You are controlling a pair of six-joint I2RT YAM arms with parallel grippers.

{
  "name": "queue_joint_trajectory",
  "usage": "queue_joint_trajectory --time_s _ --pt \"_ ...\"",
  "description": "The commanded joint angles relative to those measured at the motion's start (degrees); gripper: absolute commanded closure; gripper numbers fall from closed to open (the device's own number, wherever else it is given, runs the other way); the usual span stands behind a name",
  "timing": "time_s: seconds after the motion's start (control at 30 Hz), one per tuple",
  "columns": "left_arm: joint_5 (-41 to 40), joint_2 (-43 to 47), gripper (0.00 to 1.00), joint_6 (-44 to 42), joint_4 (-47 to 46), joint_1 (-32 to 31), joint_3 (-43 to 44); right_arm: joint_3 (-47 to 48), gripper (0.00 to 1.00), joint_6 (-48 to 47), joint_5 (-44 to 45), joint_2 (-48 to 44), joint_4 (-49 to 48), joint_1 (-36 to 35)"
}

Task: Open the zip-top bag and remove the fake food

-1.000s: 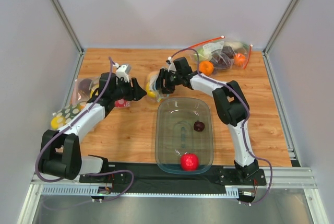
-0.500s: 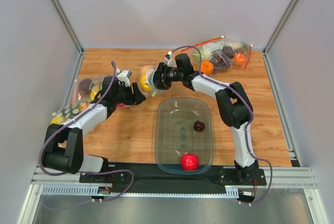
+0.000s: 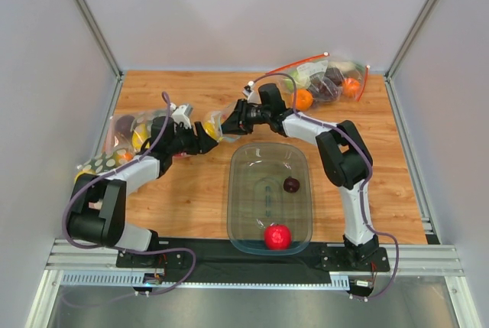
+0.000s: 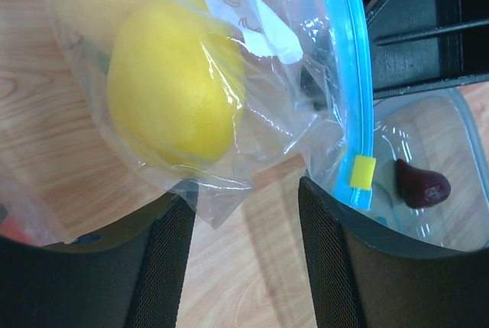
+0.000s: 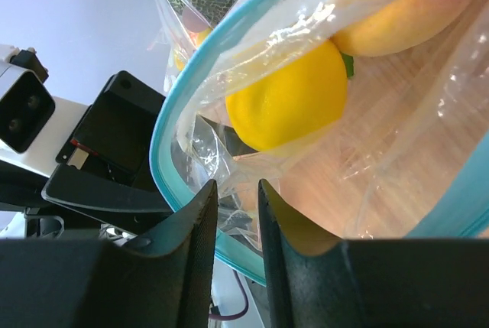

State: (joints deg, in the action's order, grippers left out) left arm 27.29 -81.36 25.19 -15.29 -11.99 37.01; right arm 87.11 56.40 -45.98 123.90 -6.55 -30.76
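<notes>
The zip-top bag [image 3: 217, 123] hangs between my two grippers just behind the clear bin [image 3: 269, 147]. Its light-blue zip strip [image 4: 355, 76] carries a yellow slider [image 4: 361, 173]. Inside it are the yellow lemon [image 4: 176, 91] and the orange-yellow peach [image 5: 412, 14]. The left gripper [image 4: 243, 194] is open below the bag, with only a film corner brushing its left finger. The right gripper [image 5: 237, 186] sits at the bag's mouth, its jaws narrowed to a slim gap with crumpled film and the blue rim in it. The plum [image 3: 291, 184] and red apple [image 3: 277, 236] lie in the bin.
A larger bag with red strips [image 3: 328, 79] holds fruit at the back right, with a bright orange [image 3: 302, 99] beside it. More bagged fruit [image 3: 122, 133] lies along the left edge. Grey walls close in three sides.
The right gripper rose with the bag, carrying the lemon up off the table, and its jaws narrowed. The left gripper edged in under the bag.
</notes>
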Motion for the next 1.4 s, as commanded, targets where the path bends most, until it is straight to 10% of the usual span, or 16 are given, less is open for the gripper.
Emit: queue_joint_trajectory --time_s 0.0,0.37,0.73,1.37 --pt "2.0 -2.5 0.37 1.1 -6.5 0.1 0.9 -0.4 0.71 -0.7 -0.5 -3.8 -1.0 0.1" --pt "-3.2 -4.2 0.42 -0.2 -1.1 0.0 2.5 -0.8 0.71 -2.2 0.2 -3.9 0.7 0.1" --pt "0.1 -6.4 1.00 -2.2 -0.1 0.0 3.2 1.7 0.62 -12.9 6.2 -4.6 12.1 -0.2" --pt "3.7 -7.2 1.00 -10.1 8.1 -3.3 5.9 11.3 0.40 -23.6 17.7 2.1 23.2 -4.7"
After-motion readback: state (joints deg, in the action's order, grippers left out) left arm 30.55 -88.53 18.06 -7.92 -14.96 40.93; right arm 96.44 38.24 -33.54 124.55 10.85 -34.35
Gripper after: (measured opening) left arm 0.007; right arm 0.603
